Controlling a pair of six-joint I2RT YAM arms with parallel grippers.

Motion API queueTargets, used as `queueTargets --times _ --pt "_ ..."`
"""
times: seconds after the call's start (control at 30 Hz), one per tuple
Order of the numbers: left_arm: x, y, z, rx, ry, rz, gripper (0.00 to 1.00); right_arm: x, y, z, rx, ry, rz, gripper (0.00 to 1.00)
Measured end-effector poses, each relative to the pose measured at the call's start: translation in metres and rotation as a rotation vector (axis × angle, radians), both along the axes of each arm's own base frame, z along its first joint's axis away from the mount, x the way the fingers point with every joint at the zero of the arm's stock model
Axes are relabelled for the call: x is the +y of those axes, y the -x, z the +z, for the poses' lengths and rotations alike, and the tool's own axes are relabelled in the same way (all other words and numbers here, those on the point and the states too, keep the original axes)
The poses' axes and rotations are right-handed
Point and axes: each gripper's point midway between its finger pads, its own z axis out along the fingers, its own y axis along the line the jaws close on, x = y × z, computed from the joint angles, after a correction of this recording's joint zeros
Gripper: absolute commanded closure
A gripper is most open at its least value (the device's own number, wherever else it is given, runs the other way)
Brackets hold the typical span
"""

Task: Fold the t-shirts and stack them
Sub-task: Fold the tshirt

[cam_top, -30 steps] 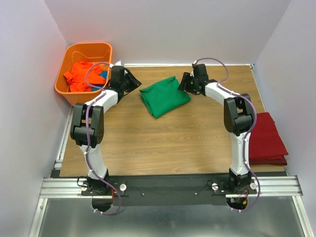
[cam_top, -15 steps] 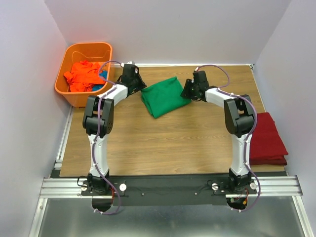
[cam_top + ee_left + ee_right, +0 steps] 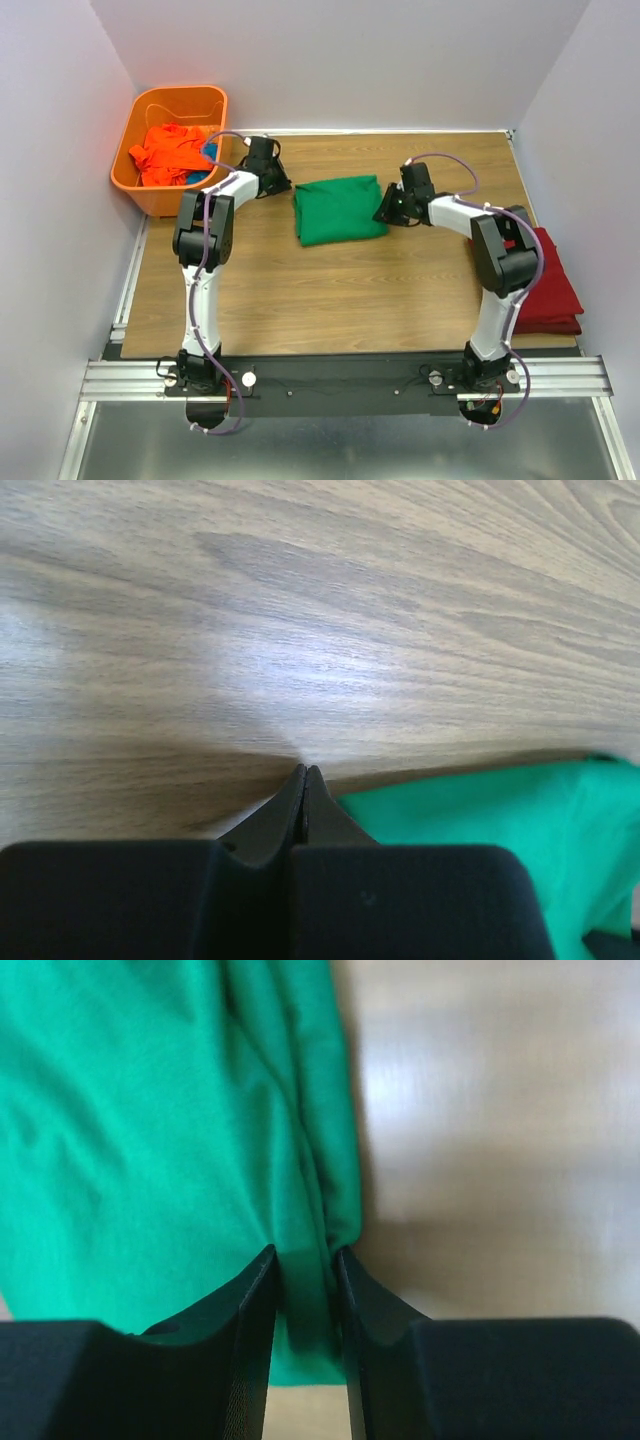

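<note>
A folded bright green t-shirt (image 3: 340, 208) lies flat at the middle of the wooden table. My right gripper (image 3: 388, 212) is at its right edge. In the right wrist view its jaws (image 3: 303, 1255) pinch a thick fold of the green t-shirt (image 3: 150, 1140). My left gripper (image 3: 276, 182) rests just left of the shirt, shut with nothing in it. The left wrist view shows its tips (image 3: 305, 771) meeting on bare wood beside the green t-shirt (image 3: 500, 820). A dark red t-shirt (image 3: 545, 280) lies folded at the table's right edge. An orange t-shirt (image 3: 165, 155) lies crumpled in the basket.
The orange plastic basket (image 3: 175, 92) stands off the table's far left corner, with a bit of blue cloth (image 3: 208, 150) beside the orange shirt. Walls close in on the left, back and right. A metal rail (image 3: 340, 378) runs along the near edge.
The green shirt has turned from a slant to lie square and shifted slightly nearer. My left gripper swung right from the basket and shut. My right gripper moved nearer and closed on the shirt's edge.
</note>
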Motion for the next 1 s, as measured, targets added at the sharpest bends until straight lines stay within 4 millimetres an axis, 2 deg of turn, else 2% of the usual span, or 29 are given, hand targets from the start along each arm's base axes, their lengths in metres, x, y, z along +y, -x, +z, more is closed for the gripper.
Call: queueTargets --times 0.17,0.3,0.37,0.53,0.6,0.67,0.7,0.8,0.87,0.93,1.0 --pt "0.001 0.013 0.000 0.005 0.008 -0.012 1.00 -0.009 0.052 0.006 0.047 -0.026 0.013 0.64" --pt "0.006 0.038 0.009 0.021 0.006 -0.021 0.79 -0.016 0.089 0.015 0.054 -0.050 0.022 0.63" --pt "0.008 0.048 0.023 0.006 0.007 -0.025 0.75 -0.019 0.102 0.020 0.048 -0.062 0.024 0.60" --pt "0.001 0.070 0.081 -0.109 0.014 -0.064 0.74 -0.023 0.117 0.034 0.027 -0.080 0.017 0.46" --pt "-0.011 0.085 0.100 -0.153 0.020 -0.101 0.77 -0.023 0.116 0.046 -0.003 -0.086 0.016 0.43" --pt "-0.025 0.098 0.107 -0.174 0.027 -0.138 0.83 -0.022 0.111 0.061 -0.041 -0.096 0.017 0.43" --pt "-0.036 0.105 0.108 -0.179 0.033 -0.166 0.89 -0.020 0.105 0.072 -0.067 -0.103 0.019 0.44" --pt "-0.060 0.121 0.098 -0.163 0.051 -0.230 1.00 -0.008 0.076 0.104 -0.143 -0.130 0.032 0.46" --pt "-0.075 0.127 0.088 -0.144 0.061 -0.268 1.00 0.005 0.051 0.120 -0.196 -0.163 0.052 0.47" --pt "-0.084 0.128 0.078 -0.126 0.067 -0.281 1.00 0.016 0.033 0.122 -0.212 -0.186 0.074 0.48" --pt "-0.087 0.129 0.062 -0.089 0.065 -0.280 1.00 0.027 0.015 0.111 -0.205 -0.205 0.092 0.48"
